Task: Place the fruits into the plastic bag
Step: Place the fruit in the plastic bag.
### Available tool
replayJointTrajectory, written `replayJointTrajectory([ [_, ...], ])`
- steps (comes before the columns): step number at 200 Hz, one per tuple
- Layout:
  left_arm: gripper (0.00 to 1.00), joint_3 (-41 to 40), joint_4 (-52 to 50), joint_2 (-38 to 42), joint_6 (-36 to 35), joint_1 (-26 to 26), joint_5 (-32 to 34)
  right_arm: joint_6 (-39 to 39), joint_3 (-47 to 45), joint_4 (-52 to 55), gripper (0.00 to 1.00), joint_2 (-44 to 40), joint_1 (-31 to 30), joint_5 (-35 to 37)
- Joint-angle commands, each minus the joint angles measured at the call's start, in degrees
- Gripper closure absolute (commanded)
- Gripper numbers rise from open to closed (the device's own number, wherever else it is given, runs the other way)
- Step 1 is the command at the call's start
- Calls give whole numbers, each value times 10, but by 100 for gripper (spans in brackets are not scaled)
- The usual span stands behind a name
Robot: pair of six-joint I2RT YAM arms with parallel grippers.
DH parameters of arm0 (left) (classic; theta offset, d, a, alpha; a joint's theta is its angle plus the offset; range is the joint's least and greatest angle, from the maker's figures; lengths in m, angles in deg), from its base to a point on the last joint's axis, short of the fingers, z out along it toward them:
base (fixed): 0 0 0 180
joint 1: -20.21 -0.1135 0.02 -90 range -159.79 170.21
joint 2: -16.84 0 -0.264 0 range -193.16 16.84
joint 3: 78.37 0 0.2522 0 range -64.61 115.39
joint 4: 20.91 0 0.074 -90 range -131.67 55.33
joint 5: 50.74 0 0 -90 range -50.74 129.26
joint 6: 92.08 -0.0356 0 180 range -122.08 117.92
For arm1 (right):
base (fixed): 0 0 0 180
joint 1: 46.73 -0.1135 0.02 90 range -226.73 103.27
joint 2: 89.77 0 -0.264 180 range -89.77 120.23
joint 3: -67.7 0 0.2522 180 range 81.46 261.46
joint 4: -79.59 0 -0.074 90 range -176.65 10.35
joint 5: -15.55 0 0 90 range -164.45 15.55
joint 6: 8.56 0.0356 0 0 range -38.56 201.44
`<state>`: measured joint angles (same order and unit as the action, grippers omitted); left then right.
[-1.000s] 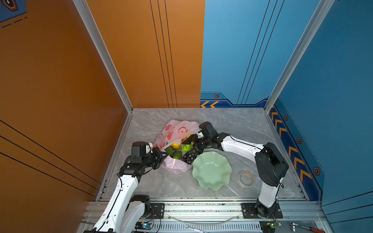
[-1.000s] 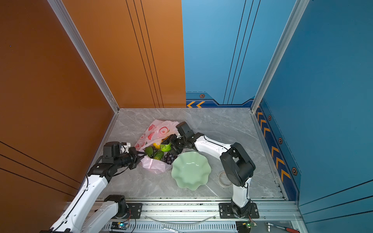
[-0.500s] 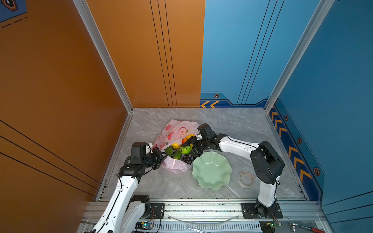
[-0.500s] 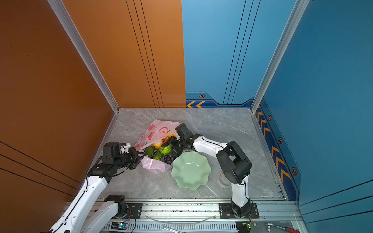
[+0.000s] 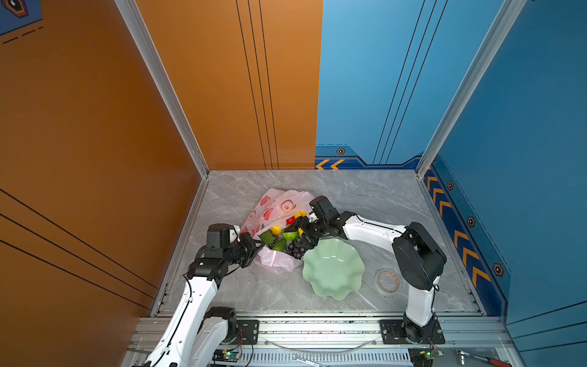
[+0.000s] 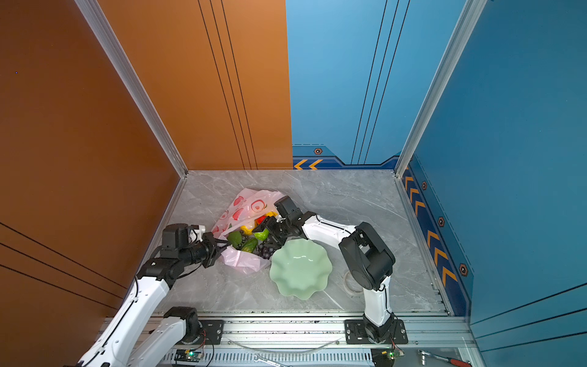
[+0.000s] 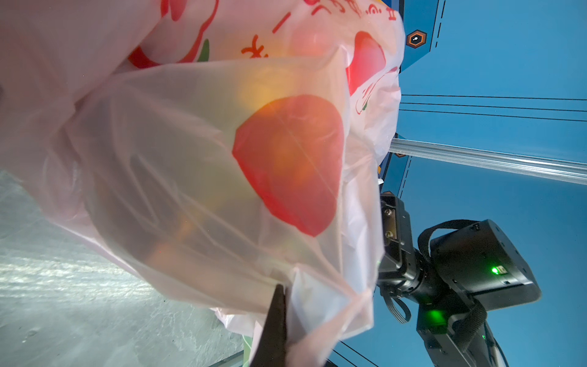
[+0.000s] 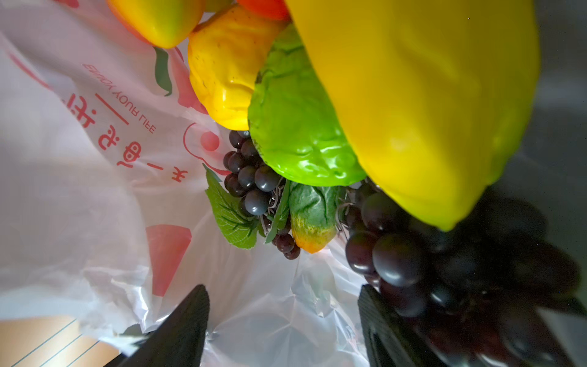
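We've got the plastic bag (image 5: 279, 206) sitting left of centre on the worktop (image 5: 381, 197), well clear of its left edge. The green plate (image 5: 333, 273) sits right up against the bag's front side and the tape roll (image 5: 387, 281) is near the front right corner, so the bare marble to move in runs along the back edge and down the right edge. Compared with a second ago the right arm has nudged in toward the bag's mouth and its jaws have spread, while the left arm hasn't budged. The left gripper (image 5: 256, 245) is clamped on the bag's rim (thin film pinched between the fingers (image 7: 275, 317)). The right gripper (image 8: 282, 317) stands wide at the mouth, holding nothing. The fruits (image 8: 295, 127) lie just ahead of it, with the grapes (image 8: 397, 260) touching one finger and the banana (image 8: 428, 95) pressed against them.
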<state>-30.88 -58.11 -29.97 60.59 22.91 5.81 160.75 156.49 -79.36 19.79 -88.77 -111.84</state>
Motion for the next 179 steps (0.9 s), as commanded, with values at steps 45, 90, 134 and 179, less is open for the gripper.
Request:
replayJointTrajectory([
  [45, 100, -8, -8, 2, -2, 3, 9, -13, 2, 7, 27, 9, -3, -5],
  [90, 100, -11, -8, 5, -1, 3, 9, -18, 6, 8, 26, 1, -4, 1],
  [134, 100, -11, -8, 7, -1, 3, 10, -51, 27, 49, 27, -12, -6, 12],
  [179, 100, -11, -8, 8, 0, 3, 11, -157, 82, 172, 27, -24, -7, 52],
])
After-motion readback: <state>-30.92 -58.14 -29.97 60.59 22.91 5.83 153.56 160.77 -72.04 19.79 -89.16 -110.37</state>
